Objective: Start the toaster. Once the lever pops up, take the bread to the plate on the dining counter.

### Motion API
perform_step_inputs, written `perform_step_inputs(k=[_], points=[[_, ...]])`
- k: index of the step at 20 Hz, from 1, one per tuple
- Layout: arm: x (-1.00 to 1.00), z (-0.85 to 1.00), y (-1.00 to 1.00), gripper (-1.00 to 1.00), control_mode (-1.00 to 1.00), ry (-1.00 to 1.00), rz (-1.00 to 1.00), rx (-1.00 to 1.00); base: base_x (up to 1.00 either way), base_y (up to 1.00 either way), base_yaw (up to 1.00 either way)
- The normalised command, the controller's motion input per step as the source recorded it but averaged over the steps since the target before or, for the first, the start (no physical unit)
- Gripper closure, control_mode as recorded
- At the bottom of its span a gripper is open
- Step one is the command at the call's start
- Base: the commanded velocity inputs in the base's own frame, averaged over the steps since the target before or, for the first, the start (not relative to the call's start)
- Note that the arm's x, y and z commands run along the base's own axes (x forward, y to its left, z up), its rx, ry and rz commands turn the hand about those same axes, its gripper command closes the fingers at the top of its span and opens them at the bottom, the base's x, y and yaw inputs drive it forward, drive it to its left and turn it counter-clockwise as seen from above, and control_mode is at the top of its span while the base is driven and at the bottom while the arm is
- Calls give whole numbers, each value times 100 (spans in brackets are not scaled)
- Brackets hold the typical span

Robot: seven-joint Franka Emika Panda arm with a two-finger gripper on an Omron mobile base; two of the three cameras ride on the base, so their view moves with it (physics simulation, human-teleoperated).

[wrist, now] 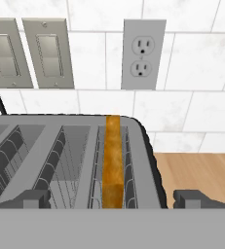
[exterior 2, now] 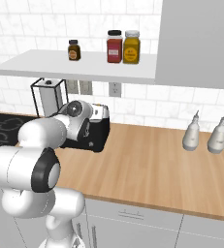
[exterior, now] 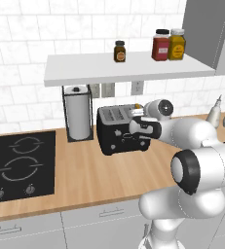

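On the wood-topped counter (exterior: 89, 170), from left: a black cooktop (exterior: 19, 168), then a paper-towel roll in a wire holder (exterior: 78, 113), then the toaster (exterior: 115, 130), black with a grey slotted top, standing against the tiled wall under a white shelf (exterior: 123, 69). Up on the shelf, a small dark jar (exterior: 120, 51), then a red jar (exterior: 160, 45) and a yellow jar (exterior: 177, 44) side by side. Further right on the counter in the right base view, two pale squeeze bottles (exterior 2: 191, 136).

Over the right end of the toaster, the gripper (wrist: 112, 198), with the white arm reaching in from the right in the left base view. Fingers (wrist: 33, 198) spread wide, one tip low at left over the middle slots, the other low at right just past the toaster's black edge. Between them, about midway, the bread (wrist: 113, 160): a golden-brown slice standing on edge in the rightmost slot, its top edge sticking up above the slot rim, not touched by either finger. Behind the toaster on the wall, two switch plates (wrist: 26, 52) and, right of them, a socket (wrist: 143, 54).
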Motion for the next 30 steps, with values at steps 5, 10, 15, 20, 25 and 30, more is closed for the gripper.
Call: perform_step_inputs(k=[5,10,15,20,25,30], points=[[0,0,0,-100,-100,0,0,0,0,0,0],[0,0,0,-100,-100,0,0,0,0,0,0],[0,0,0,-100,-100,0,0,0,0,0,0],[0,0,0,-100,-100,0,0,0,0,0,0],[0,0,0,-100,-100,0,0,0,0,0,0],[0,0,0,-100,-100,0,0,0,0,0,0]])
